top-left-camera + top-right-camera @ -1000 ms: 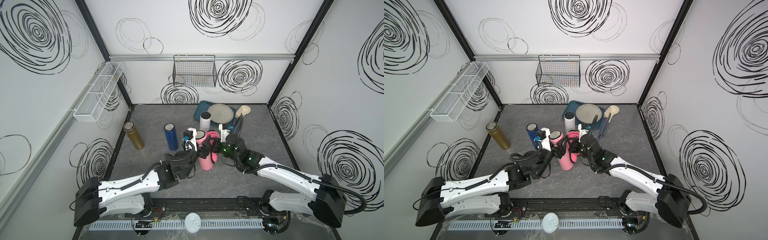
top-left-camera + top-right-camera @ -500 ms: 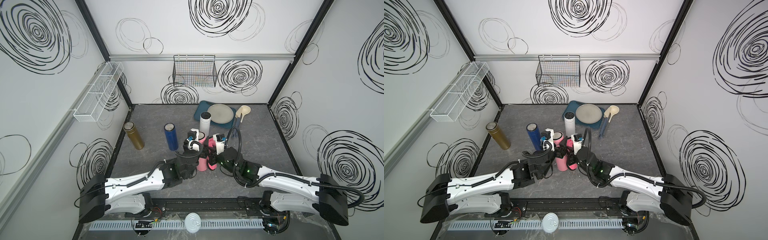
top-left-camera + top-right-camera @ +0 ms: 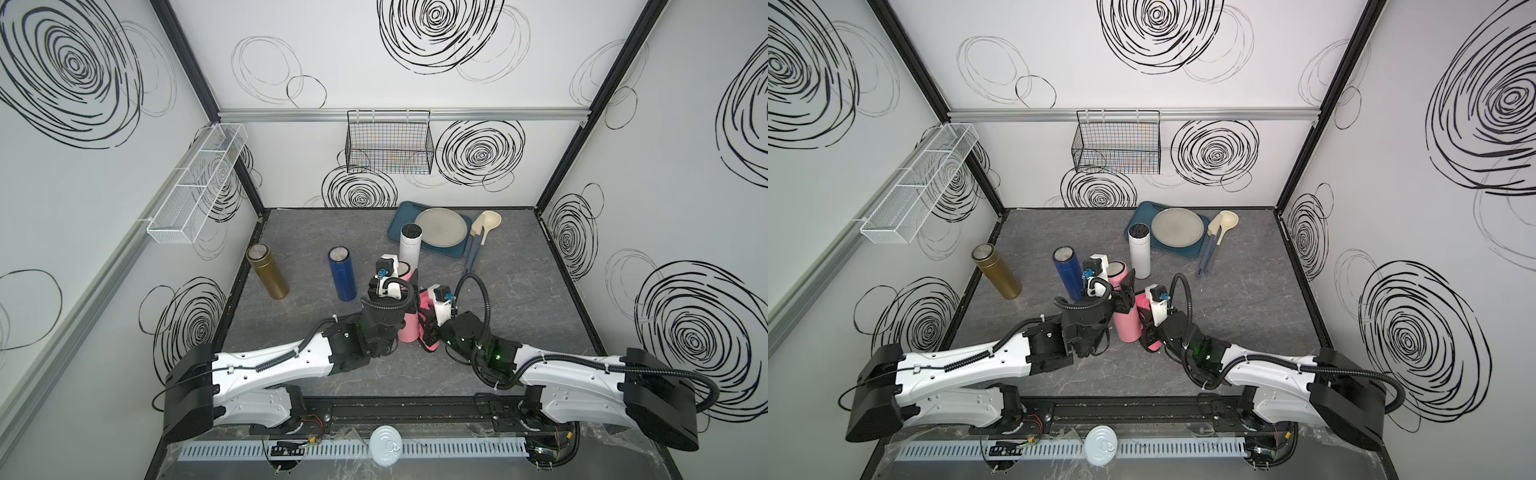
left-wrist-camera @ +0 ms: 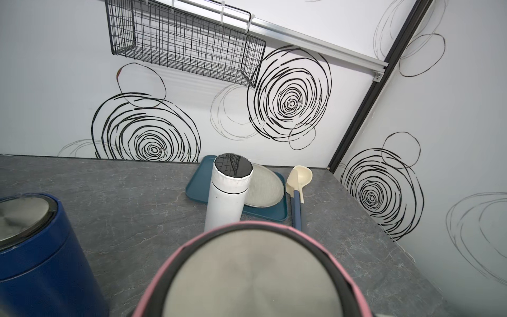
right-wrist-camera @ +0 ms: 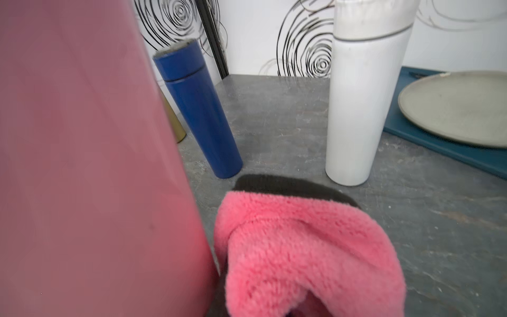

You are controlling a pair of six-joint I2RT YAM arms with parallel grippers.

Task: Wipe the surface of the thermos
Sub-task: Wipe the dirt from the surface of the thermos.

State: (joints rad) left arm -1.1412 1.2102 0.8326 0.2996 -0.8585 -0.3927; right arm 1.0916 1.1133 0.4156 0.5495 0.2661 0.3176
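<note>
Pink thermos upright, grey cap, left gripper clamped round it, right gripper pinching fluffy pink cloth alongside

Left arm and right arm share white shells dotted with small screws, black joint blocks and bulky black shoulders at seven and five o'clock. Ribbed black cables loop over each wrist. White wrist cameras carry blue plugs. Left tool and right tool are black.
</note>
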